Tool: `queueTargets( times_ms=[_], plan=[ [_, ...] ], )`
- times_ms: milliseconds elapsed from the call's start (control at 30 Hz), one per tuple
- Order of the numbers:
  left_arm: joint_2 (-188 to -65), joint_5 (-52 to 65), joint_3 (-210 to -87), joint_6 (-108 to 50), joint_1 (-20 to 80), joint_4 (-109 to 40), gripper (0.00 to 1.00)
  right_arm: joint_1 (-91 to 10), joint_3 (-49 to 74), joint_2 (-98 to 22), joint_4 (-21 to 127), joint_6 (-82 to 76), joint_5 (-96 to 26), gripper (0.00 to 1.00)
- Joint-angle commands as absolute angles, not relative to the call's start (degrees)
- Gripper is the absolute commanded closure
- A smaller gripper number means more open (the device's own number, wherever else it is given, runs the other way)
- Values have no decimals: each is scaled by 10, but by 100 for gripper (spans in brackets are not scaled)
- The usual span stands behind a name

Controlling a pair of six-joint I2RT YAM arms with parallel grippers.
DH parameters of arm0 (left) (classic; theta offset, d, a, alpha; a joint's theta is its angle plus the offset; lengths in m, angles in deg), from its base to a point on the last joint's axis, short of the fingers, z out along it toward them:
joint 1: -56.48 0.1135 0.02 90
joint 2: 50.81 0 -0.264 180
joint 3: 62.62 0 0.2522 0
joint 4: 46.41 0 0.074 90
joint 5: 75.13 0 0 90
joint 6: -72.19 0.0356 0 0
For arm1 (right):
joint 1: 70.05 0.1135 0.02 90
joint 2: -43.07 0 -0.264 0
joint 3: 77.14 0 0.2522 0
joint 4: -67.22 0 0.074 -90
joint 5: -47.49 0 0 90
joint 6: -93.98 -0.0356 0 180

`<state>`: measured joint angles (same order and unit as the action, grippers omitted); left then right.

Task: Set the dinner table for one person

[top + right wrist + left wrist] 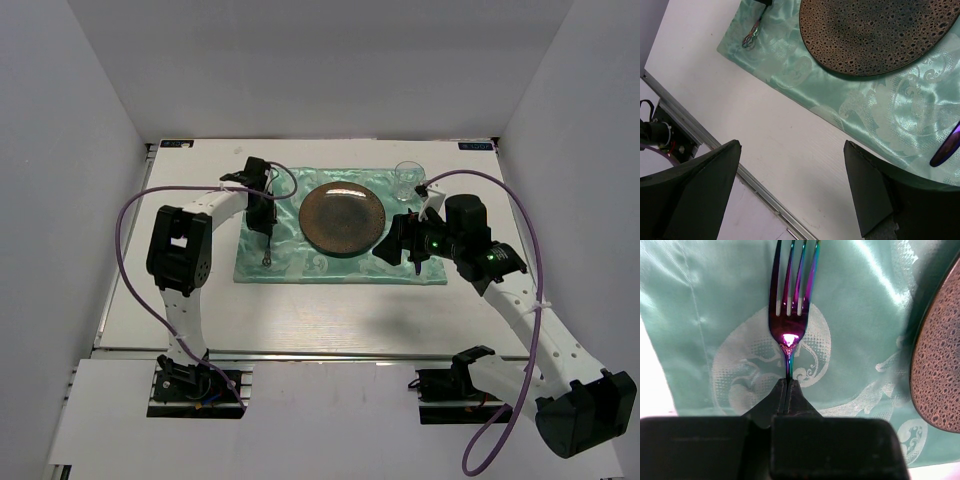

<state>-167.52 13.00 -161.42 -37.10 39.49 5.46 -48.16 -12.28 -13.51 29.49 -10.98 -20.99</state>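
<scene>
On the dinner table (pixel 330 315), the left gripper (pixel 787 386) is clamped on the handle of a fork (pixel 790 315) over the green cloth (pixel 860 310) left of the plate (pixel 342 219), while the right gripper (pixel 790 185), jaws wide apart, hangs by the cloth's near edge beside what may be a knife (pixel 947 149).

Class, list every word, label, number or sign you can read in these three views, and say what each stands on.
None can be read.
Left corner label on the dinner table: too small to read.
Right corner label: too small to read.
Mint-green cloth: ornament only, no text.
</scene>
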Motion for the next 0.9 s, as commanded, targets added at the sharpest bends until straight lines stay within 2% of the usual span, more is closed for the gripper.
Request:
queueTargets(
  times_ms=[0, 333, 467, 600, 800, 867],
  plan=[
    [-1672, 138, -1652, -339, 398, 80, 100, -480, -119, -121, 302, -106, -204, 11],
    [-1675, 125, -1644, -333, 398, 86, 100, -479, -120, -118, 302, -109, -199, 11],
    [-1673, 128, -1649, -342, 398, 91, 72, -480, -121, -113, 300, -109, -200, 11],
    [-1658, 129, -1636, -351, 398, 87, 63, -481, -119, -112, 296, -109, -200, 11],
    [-1609, 140, -1630, -375, 398, 94, 57, -480, -106, -105, 282, -109, -207, 11],
    [-1582, 190, -1627, -399, 398, 111, 54, -480, -97, -96, 272, -110, -221, 11]
  ],
)
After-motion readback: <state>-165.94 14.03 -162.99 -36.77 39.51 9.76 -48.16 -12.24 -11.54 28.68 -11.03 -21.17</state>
